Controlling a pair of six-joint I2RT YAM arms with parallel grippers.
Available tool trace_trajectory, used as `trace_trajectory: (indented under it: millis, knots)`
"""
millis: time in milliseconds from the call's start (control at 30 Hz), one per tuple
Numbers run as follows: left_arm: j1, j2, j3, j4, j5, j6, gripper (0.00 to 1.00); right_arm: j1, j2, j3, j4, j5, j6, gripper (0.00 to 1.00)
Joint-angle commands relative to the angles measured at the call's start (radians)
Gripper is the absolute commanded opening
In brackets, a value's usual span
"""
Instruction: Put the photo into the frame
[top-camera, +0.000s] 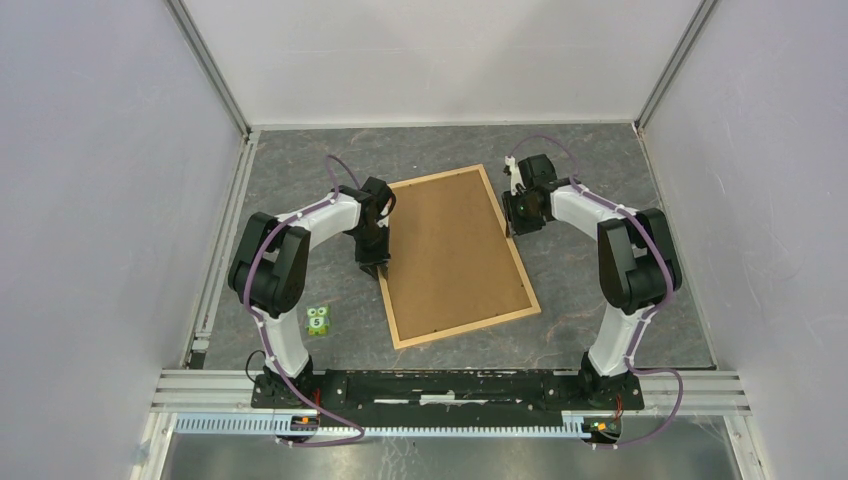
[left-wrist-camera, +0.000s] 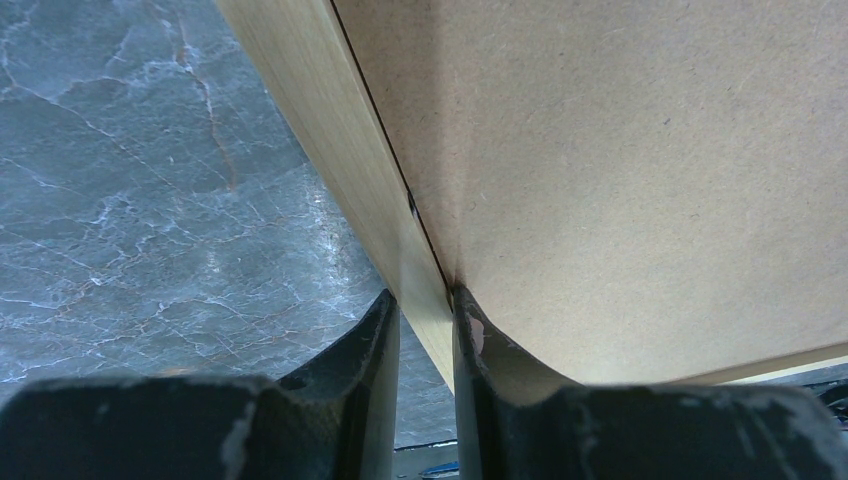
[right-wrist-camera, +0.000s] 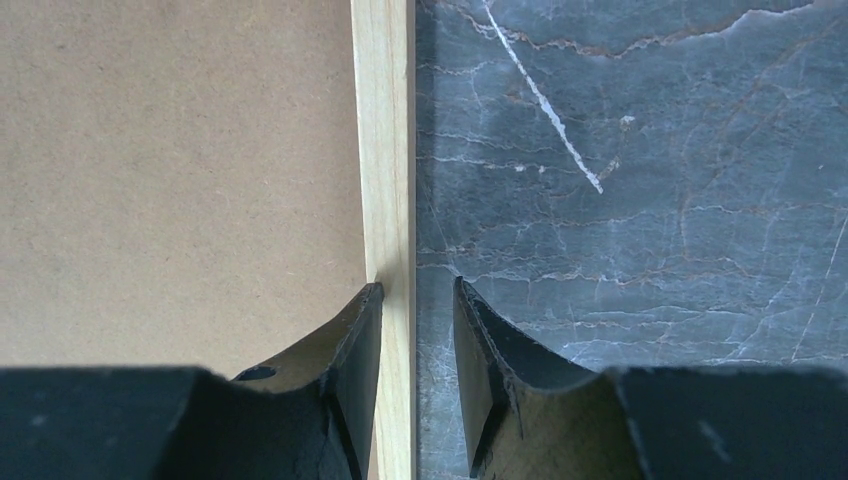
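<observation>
The frame (top-camera: 397, 325), thin light wooden strips, lies back-up in the middle of the table with the brown backing board (top-camera: 450, 250) set in it. The photo is hidden. My left gripper (top-camera: 378, 268) is at the frame's left strip; in the left wrist view its fingertips (left-wrist-camera: 385, 320) close narrowly on that strip (left-wrist-camera: 330, 130). My right gripper (top-camera: 518, 222) is at the frame's right strip near its middle. In the right wrist view it straddles the strip (right-wrist-camera: 385, 150), one finger (right-wrist-camera: 360, 330) over the board side, the other apart from the strip over the table.
A small green owl card (top-camera: 319, 320) lies on the grey marble table (top-camera: 600, 290) left of the frame's near corner. White walls enclose the table on the left, back and right.
</observation>
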Motion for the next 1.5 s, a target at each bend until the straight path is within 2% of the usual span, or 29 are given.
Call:
trace_trajectory:
  millis: [0,500,800,1133,1467]
  knots:
    - [0.004,0.04,-0.014,0.038,-0.089,0.041,0.02,-0.005,0.045,0.024,0.006,0.009,-0.013,0.37]
    - [0.005,0.04,-0.015,0.037,-0.083,0.039,0.02,-0.008,0.024,-0.026,0.001,0.024,-0.015,0.37]
    - [0.005,0.041,-0.017,0.039,-0.082,0.039,0.02,-0.044,0.008,0.014,-0.004,-0.021,-0.006,0.37]
    - [0.006,0.045,-0.015,0.04,-0.076,0.039,0.02,-0.037,-0.006,-0.064,0.01,-0.055,-0.018,0.36]
    - [0.006,0.044,-0.016,0.04,-0.076,0.039,0.02,-0.058,-0.029,-0.066,0.012,-0.071,-0.019,0.36]
